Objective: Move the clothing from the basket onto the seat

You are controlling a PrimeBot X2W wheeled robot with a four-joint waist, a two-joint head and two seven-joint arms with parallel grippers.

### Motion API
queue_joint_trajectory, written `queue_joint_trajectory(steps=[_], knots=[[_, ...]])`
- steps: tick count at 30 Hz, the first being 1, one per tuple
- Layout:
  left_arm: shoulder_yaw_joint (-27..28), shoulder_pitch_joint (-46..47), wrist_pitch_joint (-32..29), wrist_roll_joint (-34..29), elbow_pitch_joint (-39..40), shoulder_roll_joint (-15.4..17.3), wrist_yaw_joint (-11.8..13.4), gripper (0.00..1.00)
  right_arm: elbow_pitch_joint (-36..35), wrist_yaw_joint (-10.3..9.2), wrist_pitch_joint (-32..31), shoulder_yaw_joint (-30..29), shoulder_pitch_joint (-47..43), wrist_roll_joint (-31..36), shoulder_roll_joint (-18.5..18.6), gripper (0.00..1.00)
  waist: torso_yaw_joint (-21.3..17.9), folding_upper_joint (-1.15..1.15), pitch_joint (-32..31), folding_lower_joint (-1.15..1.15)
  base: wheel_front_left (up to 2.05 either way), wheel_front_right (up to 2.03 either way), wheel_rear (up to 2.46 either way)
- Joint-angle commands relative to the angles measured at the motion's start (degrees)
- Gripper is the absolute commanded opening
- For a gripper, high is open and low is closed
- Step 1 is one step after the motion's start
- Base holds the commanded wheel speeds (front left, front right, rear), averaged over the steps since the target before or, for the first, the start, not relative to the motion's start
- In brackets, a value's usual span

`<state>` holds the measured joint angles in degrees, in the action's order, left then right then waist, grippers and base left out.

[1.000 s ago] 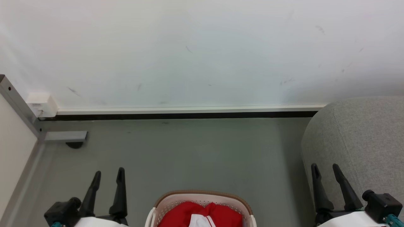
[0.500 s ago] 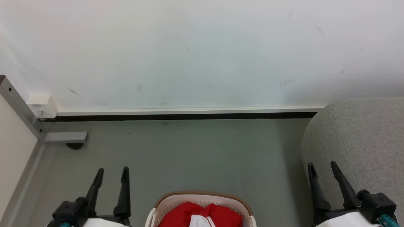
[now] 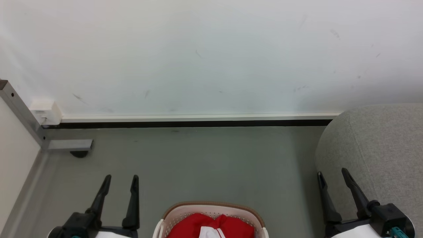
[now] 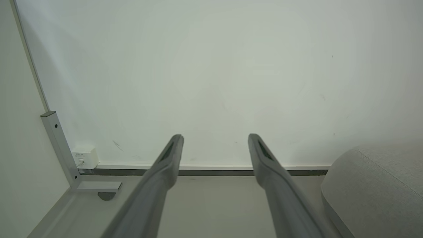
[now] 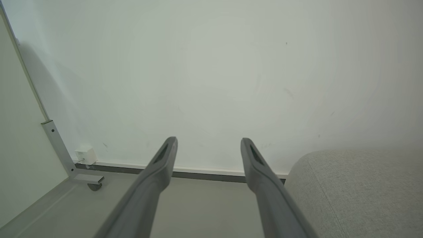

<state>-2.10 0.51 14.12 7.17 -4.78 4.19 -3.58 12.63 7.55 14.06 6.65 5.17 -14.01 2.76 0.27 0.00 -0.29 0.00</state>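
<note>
Red clothing (image 3: 195, 225) with a white panel lies in the white basket (image 3: 211, 209), whose brown rim shows at the bottom middle of the head view. The grey seat (image 3: 376, 148) bulges in from the right; it also fills the lower right of both wrist views (image 4: 380, 188) (image 5: 357, 188). My left gripper (image 3: 121, 183) is open, left of the basket, holding nothing. My right gripper (image 3: 332, 175) is open, right of the basket and in front of the seat. In the wrist views the left gripper (image 4: 214, 138) and right gripper (image 5: 208, 142) point at the wall, fingers apart.
A pale wall (image 3: 211, 56) with a dark skirting strip (image 3: 198, 123) stands ahead across grey floor (image 3: 205, 165). A metal frame post (image 3: 19, 110) with a foot and caster (image 3: 76, 152) and a small white box (image 3: 46, 111) occupy the left corner.
Both grippers have shifted slightly inward, the left to the right and the right to the left. The whole head picture has slid down a little, so the camera has moved.
</note>
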Motion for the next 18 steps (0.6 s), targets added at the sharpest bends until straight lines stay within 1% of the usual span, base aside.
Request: queue_joint_trajectory(steps=[1,9,18], knots=[[0.07,-0.66,0.40,-1.60,0.57,0.08,-0.20,1.00,-0.17,-0.11,0.45,0.13,0.25,1.15,0.20,1.00,0.03,0.00,0.01,0.00,0.00,0.00,0.00],[0.05,-0.72,1.14,-4.44,1.30,-0.03,-0.55,1.00,-0.49,-0.12,1.23,0.62,0.12,3.63,0.21,1.00,0.10,0.00,0.19,0.00,0.00,0.00,0.00],[0.80,-0.73,1.05,-3.97,0.96,-0.26,-0.76,1.00,-0.77,-0.12,1.18,0.32,0.23,2.94,0.21,1.00,-0.08,0.00,0.31,0.00,0.00,0.00,0.00]])
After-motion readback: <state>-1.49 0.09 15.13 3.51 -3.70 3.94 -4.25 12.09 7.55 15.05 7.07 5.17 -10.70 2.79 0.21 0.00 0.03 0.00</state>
